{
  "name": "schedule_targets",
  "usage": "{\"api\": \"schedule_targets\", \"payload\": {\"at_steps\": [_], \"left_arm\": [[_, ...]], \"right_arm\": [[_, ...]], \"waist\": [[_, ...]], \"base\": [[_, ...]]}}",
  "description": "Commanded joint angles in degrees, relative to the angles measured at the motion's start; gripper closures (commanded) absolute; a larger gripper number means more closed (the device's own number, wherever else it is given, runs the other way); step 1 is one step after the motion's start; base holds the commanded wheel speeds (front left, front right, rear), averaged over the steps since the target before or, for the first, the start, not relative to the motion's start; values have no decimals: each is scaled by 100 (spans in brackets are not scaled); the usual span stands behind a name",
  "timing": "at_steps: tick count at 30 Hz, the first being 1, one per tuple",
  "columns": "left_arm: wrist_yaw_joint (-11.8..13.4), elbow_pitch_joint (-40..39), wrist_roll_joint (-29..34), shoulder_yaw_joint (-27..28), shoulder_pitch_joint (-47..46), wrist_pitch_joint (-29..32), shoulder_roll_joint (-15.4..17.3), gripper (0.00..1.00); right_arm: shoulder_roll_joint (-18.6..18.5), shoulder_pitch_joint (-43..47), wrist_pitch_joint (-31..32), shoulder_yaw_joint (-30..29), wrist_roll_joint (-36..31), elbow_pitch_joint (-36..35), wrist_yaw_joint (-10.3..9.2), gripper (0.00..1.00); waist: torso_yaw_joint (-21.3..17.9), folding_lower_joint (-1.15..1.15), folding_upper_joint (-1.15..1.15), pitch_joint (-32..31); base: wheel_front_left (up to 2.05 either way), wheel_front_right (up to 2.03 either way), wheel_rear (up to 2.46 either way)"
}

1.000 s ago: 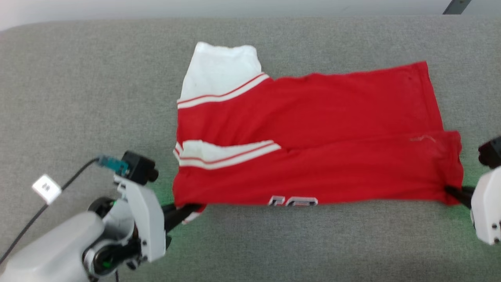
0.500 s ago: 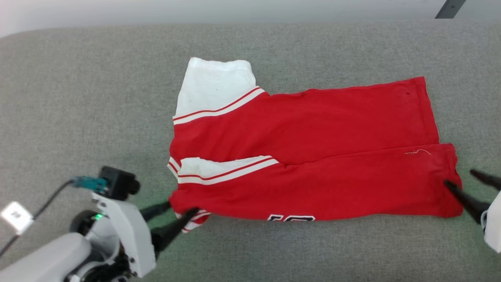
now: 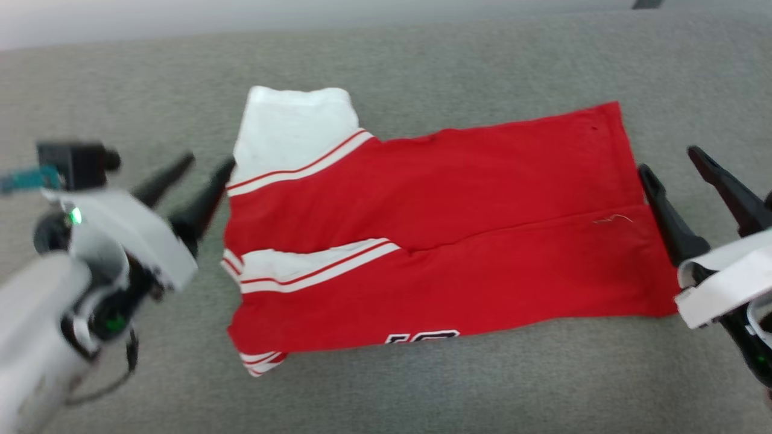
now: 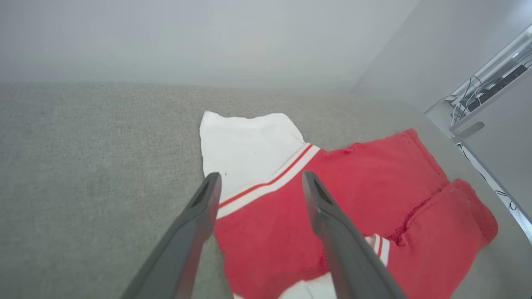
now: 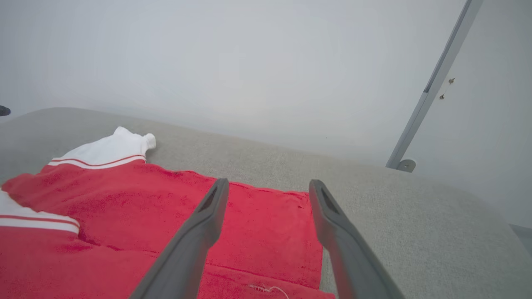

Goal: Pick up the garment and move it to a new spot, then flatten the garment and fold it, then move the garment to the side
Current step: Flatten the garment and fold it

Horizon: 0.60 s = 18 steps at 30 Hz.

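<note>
Both end effectors have let go. 1 s ago each pinched a near corner of the garment [image 3: 434, 241]; half a second ago they were open beside those corners. Now the left end effector [image 3: 210, 161] sits at frame left, fingers well spread and holding nothing, tips just beside the white sleeve [image 3: 289, 129]. The right end effector [image 3: 668, 161] is at frame right, also wide open and empty, beside the hem. The head camera has shifted too, so the garment's offset in frame isn't the garment moving.

Garment lies mid-frame, long axis left to right. The near strip is folded over the body, with the second sleeve [image 3: 313, 265] on top and the number print [image 3: 422, 336] peeking out at the lower edge. The far sleeve sticks out flat at upper left.

My read: the first lengthwise fold is down, and both arms are repositioning for the far edge. The left wrist view backs this up, with its end effector [image 4: 261, 176] straddling the sleeve trim. On the right wrist view, the end effector [image 5: 269, 182] is over the far hem corner.

The surface [image 3: 422, 392] is grey woven fabric. Behind it is a plain pale wall. There is a grey rail [image 5: 432, 87] at upper right of the right wrist view and cables [image 4: 482, 89] at upper right of the left wrist view.
</note>
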Motion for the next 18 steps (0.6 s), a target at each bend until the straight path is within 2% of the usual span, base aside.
{"api": "schedule_targets", "payload": {"at_steps": [1,10,16,18], "left_arm": [[-33,256,89,31,-239,0,-114,0],[-49,2473,592,43,-1882,371,-784,0],[-186,3634,797,-422,-2511,1672,-887,0],[-16,4011,743,-461,-2676,2125,-876,0]], "right_arm": [[102,-114,-130,16,-60,-5,-9,0],[688,-617,-859,114,-23,166,-9,0],[769,-719,-1075,224,47,393,-9,0],[776,-714,-1120,238,72,449,-9,0]], "waist": [[-283,0,0,174],[-1059,0,0,581],[-1378,0,0,692],[-1445,0,0,722]], "base": [[0,0,0],[0,0,0],[0,0,0],[0,0,0]]}}
